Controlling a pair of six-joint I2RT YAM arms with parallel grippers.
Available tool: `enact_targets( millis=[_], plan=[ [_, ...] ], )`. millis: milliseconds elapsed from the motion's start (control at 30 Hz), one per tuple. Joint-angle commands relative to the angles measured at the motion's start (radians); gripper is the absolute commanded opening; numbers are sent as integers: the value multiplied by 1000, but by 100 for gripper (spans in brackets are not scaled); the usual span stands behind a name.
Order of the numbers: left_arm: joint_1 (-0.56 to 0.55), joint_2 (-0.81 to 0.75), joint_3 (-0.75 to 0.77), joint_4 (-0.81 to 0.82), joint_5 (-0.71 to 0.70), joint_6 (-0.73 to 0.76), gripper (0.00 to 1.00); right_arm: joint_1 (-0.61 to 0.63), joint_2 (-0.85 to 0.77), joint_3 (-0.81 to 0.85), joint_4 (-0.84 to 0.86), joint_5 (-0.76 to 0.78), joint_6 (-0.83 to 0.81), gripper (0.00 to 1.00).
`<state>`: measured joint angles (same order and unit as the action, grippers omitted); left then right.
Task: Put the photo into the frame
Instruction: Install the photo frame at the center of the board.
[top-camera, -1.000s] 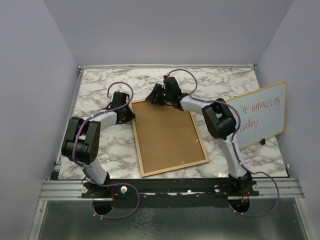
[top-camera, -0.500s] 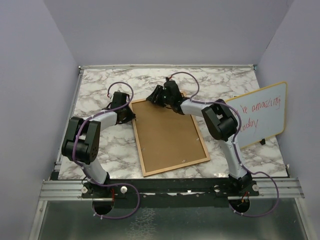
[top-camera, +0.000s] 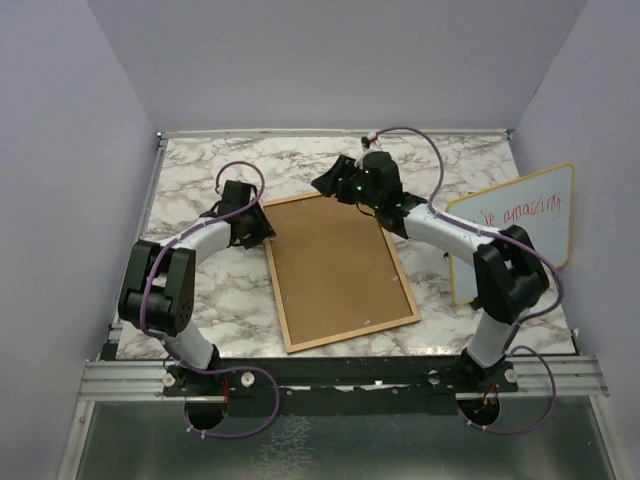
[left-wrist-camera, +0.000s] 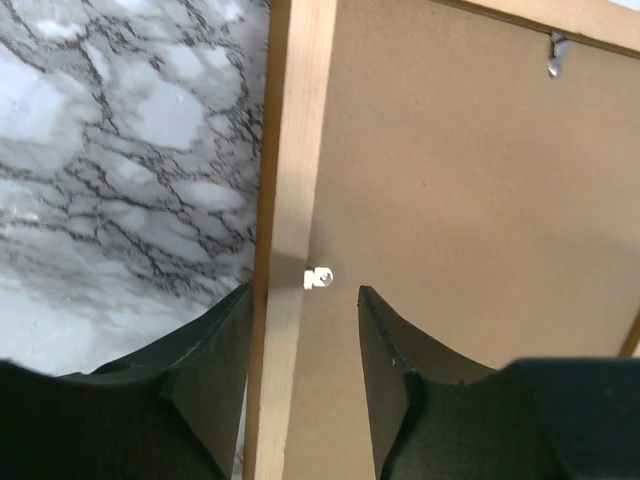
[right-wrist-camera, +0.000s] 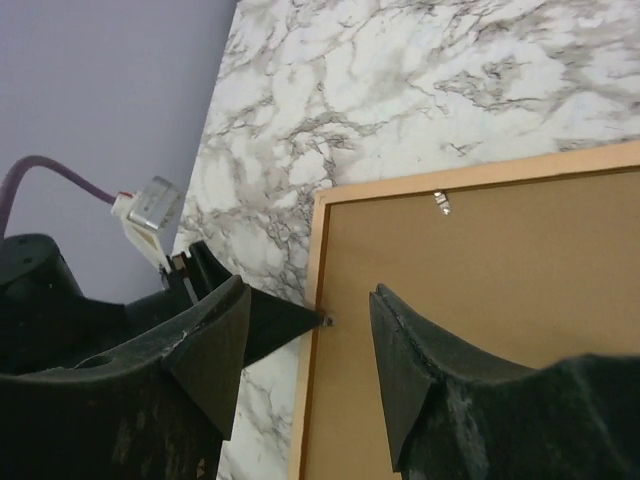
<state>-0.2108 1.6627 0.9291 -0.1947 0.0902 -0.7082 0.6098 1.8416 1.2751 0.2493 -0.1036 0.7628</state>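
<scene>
The frame (top-camera: 276, 280) lies back side up on the marble table (top-camera: 190, 180). Its brown back board (top-camera: 340, 265) sits inside the wooden rim. Whether the photo lies under the board cannot be told.

The left gripper (left-wrist-camera: 303, 300) is part open. It straddles the frame's left rim, one finger over the table and one over the board, beside a small white clip (left-wrist-camera: 318, 277). It clamps nothing.

The right gripper (right-wrist-camera: 310, 300) is open and empty, above the frame's far side, near its middle.

A whiteboard (top-camera: 520, 230) stands at the right.
</scene>
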Motion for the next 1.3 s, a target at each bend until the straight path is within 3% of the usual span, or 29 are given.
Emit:
enact_targets(
  millis=[0, 167, 333, 667, 867, 1267],
  plan=[
    [-1, -111, -27, -89, 40, 48, 51, 5, -147, -137, -216, 125, -112, 57],
    [-5, -215, -139, -117, 71, 55, 61, 5, -254, -170, -491, 73, -202, 53],
    [-13, -283, -225, -140, 85, 59, 62, 5, -379, -320, -538, -62, -243, 53],
    [-24, -292, -328, -39, 219, 22, 51, 75, -487, -602, -533, -208, -148, 51],
    [-24, -271, -357, -28, 182, 14, 38, 119, -459, -637, -506, -234, -108, 38],
    [-24, -305, -367, -34, 145, 18, 35, 131, -433, -678, -599, -229, -134, 37]
  ],
)
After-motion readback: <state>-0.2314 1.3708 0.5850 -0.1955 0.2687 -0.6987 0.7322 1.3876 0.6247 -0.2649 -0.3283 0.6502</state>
